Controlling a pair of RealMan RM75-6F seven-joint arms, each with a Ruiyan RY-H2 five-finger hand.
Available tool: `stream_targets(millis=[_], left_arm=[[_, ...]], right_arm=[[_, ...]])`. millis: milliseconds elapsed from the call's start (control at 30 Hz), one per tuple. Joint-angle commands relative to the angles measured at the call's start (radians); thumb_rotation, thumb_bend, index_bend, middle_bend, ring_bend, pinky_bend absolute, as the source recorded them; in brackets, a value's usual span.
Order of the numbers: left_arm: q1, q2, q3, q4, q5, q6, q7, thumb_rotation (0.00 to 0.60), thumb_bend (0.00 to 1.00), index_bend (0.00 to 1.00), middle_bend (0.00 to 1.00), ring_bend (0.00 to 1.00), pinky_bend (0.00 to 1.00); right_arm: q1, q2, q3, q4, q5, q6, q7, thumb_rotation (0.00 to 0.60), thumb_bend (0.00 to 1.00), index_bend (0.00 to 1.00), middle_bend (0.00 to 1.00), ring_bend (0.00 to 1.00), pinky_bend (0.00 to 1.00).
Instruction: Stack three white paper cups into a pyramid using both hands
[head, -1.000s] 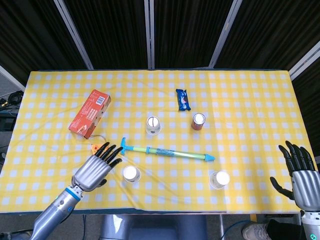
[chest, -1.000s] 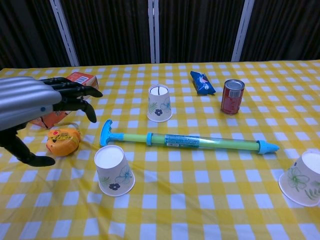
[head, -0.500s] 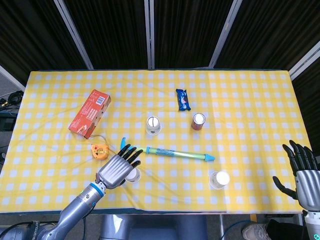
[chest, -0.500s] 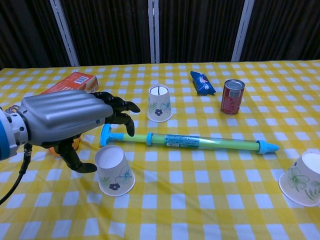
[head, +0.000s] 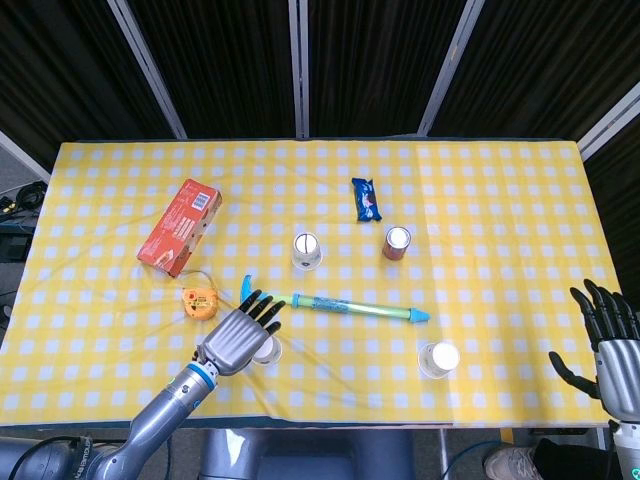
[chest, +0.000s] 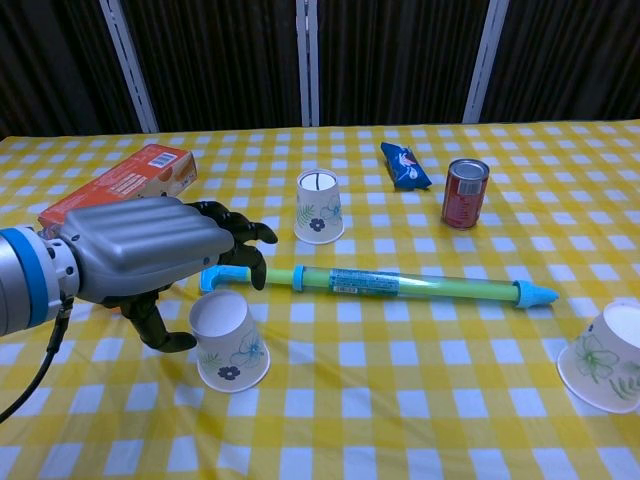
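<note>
Three white paper cups with flower prints stand upside down on the yellow checked cloth. One cup (head: 307, 250) (chest: 318, 206) is at the middle, one (head: 266, 350) (chest: 228, 340) at the near left, one (head: 438, 359) (chest: 605, 357) at the near right. My left hand (head: 238, 335) (chest: 150, 255) hovers over the left side of the near-left cup, fingers spread above it and thumb down beside it, holding nothing. My right hand (head: 612, 340) is open over the table's near right corner, seen only in the head view.
A long green and blue water squirter (head: 340, 304) (chest: 380, 279) lies across the middle between the cups. A red can (head: 397, 242) and a blue snack packet (head: 366, 199) lie beyond it. A red box (head: 180, 226) and an orange round packet (head: 201, 302) are at the left.
My left hand has swung right from the orange packet to the near-left cup and settled closer over it. The right hand has drifted slightly right, towards the table's edge.
</note>
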Motion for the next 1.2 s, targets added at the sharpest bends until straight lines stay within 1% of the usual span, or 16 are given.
stream_targets(millis=[33,200,433,500,633,700,767,833,900,1033,1133,1200], left_arm=[[-0.014,-0.003,0.007,0.005,-0.016,0.009,-0.003,0.6,0.3,0.26,0.0,0.0,0.0],[-0.035,-0.013,0.019,0.012,-0.022,0.022,-0.018,0.6,0.34,0.31,0.0,0.0,0.0],[-0.044,-0.003,0.026,-0.001,0.0,0.044,-0.052,0.6,0.34,0.33,0.0,0.0,0.0],[-0.047,0.005,0.025,-0.009,0.006,0.048,-0.061,0.6,0.34,0.33,0.0,0.0,0.0],[-0.058,0.041,0.0,-0.047,0.024,0.062,-0.09,0.6,0.34,0.33,0.0,0.0,0.0],[-0.072,0.066,-0.021,-0.07,0.018,0.059,-0.108,0.6,0.34,0.33,0.0,0.0,0.0],[-0.097,0.09,-0.058,-0.09,-0.007,0.049,-0.124,0.6,0.34,0.33,0.0,0.0,0.0],[-0.14,0.099,-0.115,-0.092,-0.05,0.033,-0.134,0.6,0.34,0.33,0.0,0.0,0.0],[-0.179,0.099,-0.15,-0.083,-0.099,0.02,-0.13,0.6,0.34,0.33,0.0,0.0,0.0],[-0.269,0.071,-0.217,-0.041,-0.199,0.012,-0.111,0.6,0.34,0.33,0.0,0.0,0.0],[-0.356,0.022,-0.267,0.022,-0.291,0.025,-0.086,0.6,0.34,0.34,0.0,0.0,0.0],[-0.399,-0.008,-0.284,0.061,-0.338,0.037,-0.072,0.6,0.34,0.34,0.0,0.0,0.0]], right_arm=[[0.0,0.0,0.0,-0.001,-0.001,0.0,0.0,0.6,0.15,0.05,0.0,0.0,0.0],[-0.001,0.001,0.001,-0.001,0.0,0.001,0.0,0.6,0.15,0.05,0.0,0.0,0.0],[-0.002,0.001,0.0,0.0,0.0,0.0,0.002,0.6,0.15,0.05,0.0,0.0,0.0],[-0.001,0.001,0.0,0.0,0.001,-0.002,0.003,0.6,0.15,0.05,0.0,0.0,0.0],[0.001,0.001,0.003,0.003,0.012,-0.011,0.006,0.6,0.15,0.05,0.0,0.0,0.0],[0.002,0.001,0.005,0.005,0.018,-0.015,0.009,0.6,0.15,0.05,0.0,0.0,0.0],[0.003,0.002,0.009,0.008,0.027,-0.019,0.014,0.6,0.15,0.05,0.0,0.0,0.0],[0.007,0.002,0.016,0.016,0.051,-0.034,0.024,0.6,0.15,0.05,0.0,0.0,0.0],[0.009,0.002,0.02,0.021,0.063,-0.042,0.029,0.6,0.15,0.05,0.0,0.0,0.0],[0.014,0.003,0.027,0.033,0.086,-0.061,0.042,0.6,0.15,0.05,0.0,0.0,0.0],[0.019,0.003,0.03,0.044,0.101,-0.078,0.056,0.6,0.15,0.05,0.0,0.0,0.0],[0.021,0.004,0.032,0.047,0.107,-0.085,0.063,0.6,0.15,0.05,0.0,0.0,0.0]])
